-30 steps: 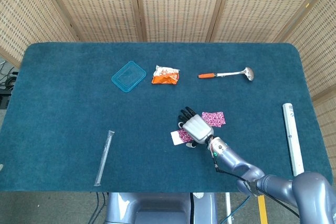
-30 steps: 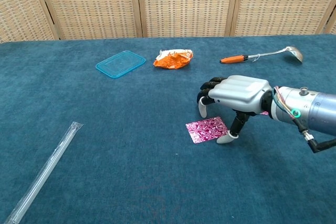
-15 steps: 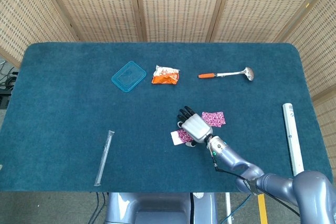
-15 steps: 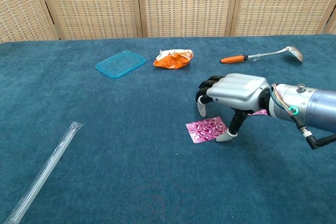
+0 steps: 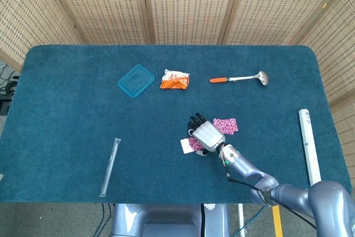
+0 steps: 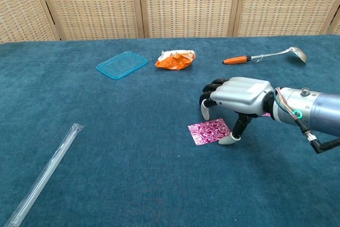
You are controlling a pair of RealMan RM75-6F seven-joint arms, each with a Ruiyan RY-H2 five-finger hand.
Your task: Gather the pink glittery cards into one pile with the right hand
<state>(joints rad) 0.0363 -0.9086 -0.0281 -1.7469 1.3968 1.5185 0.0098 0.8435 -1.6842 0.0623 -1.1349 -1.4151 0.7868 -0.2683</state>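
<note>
Two pink cards lie apart on the table (image 5: 66,92), so the pile is not made yet. The right hand (image 6: 239,97) arches over the near card (image 6: 209,131), fingers curled down and apart, thumb tip resting at the card's edge; I cannot tell whether it grips it. The second card (image 5: 226,125) lies just behind the hand, toward the ladle (image 5: 239,78). Compared with half a second ago, the hand has stayed in place; the cards have not shifted.

The head view looks steeply down from high, covering the whole tabletop (image 5: 66,81). The chest view looks forward, low and nearer. Both share the tabletop's middle.
</note>
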